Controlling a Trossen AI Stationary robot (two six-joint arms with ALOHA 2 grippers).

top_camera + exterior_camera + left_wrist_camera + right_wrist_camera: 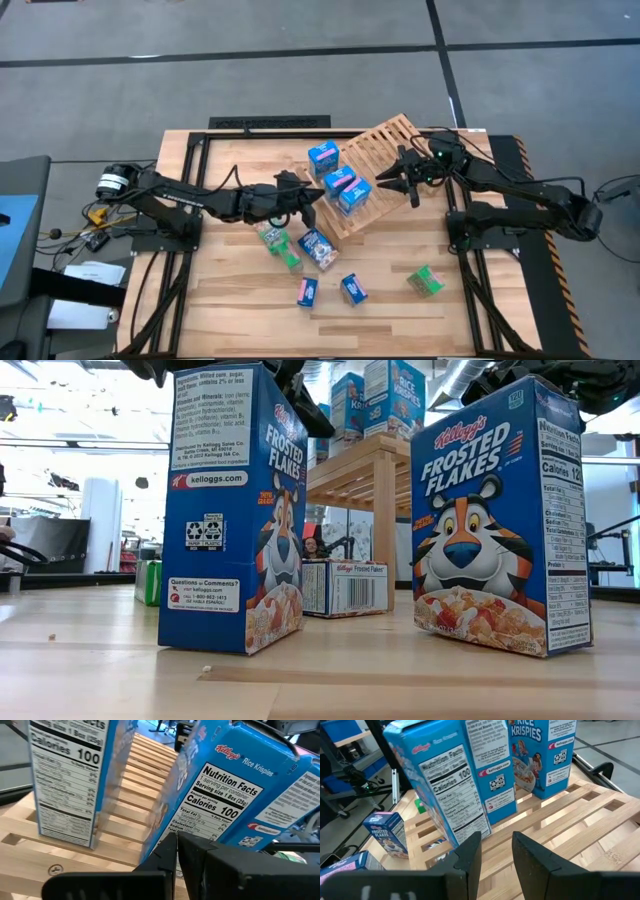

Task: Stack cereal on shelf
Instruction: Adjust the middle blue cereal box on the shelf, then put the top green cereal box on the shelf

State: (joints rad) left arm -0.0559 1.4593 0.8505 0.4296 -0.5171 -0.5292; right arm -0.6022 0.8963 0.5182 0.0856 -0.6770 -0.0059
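Three blue cereal boxes (pixel 338 180) standing on the tilted slatted rack (pixel 385 150) at the table's (pixel 400 320) far middle; six more scattered on the planks nearer the front. Right gripper (pixel 392 178) over the rack beside them, fingers apart, empty. Left gripper (pixel 315 205) at the rack's lower edge; its fingers shut.

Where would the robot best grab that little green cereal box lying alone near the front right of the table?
Probably across its two long sides, coming straight down from above. The green box lies flat and slightly skewed on the table, with bare wood all round it, so a turned wrist could straddle it. The right gripper, over the shelf, is the nearer one.
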